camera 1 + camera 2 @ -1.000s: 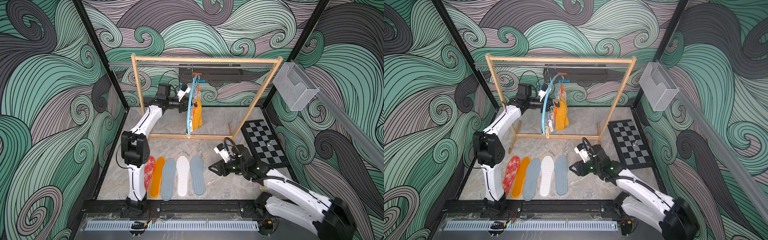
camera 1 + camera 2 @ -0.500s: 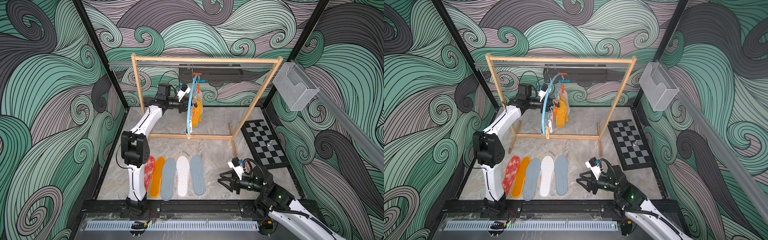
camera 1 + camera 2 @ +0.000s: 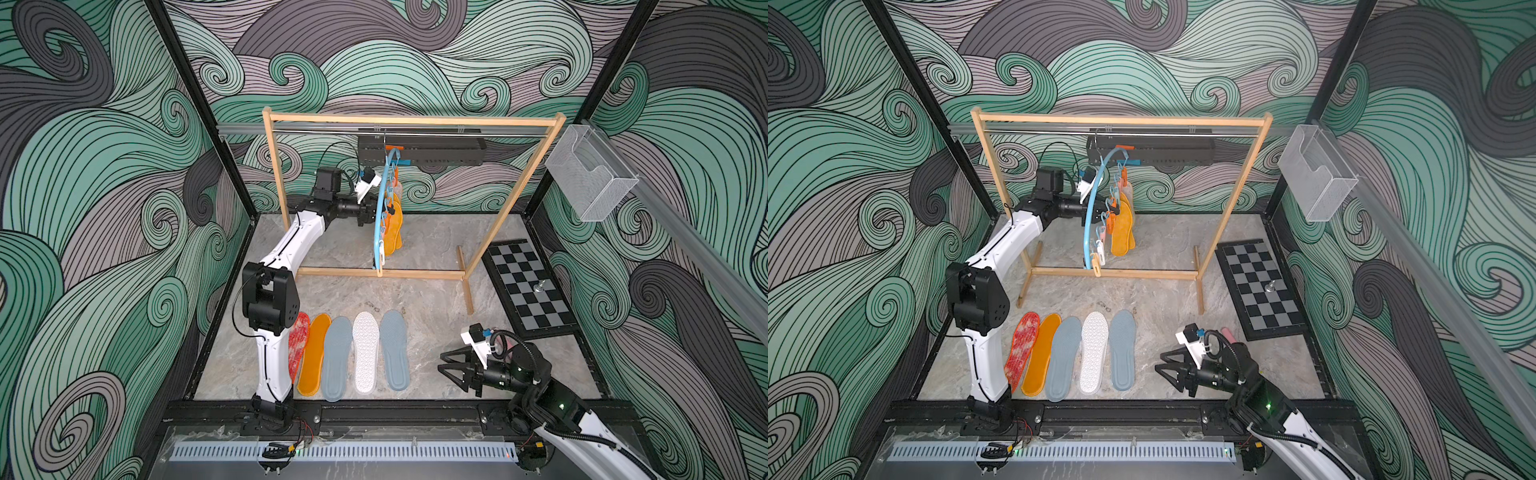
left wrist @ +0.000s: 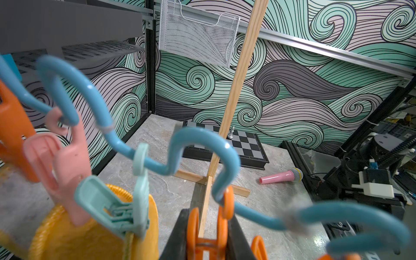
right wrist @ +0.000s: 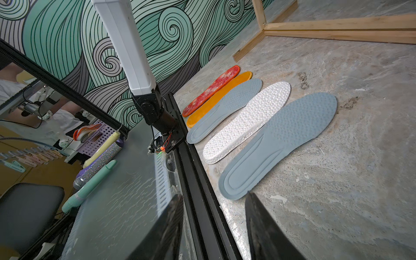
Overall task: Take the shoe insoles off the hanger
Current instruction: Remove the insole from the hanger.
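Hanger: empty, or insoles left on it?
Not empty. Orange insoles hang clipped to the hanger in both top views; exact count unclear. Left gripper is closed on an orange clip.

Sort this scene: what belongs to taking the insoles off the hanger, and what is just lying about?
Job: hanger; hanging insoles; five insoles on the floor; orange clip pinched by the left gripper.
Lying about: chessboard; pink microphone; mesh basket.
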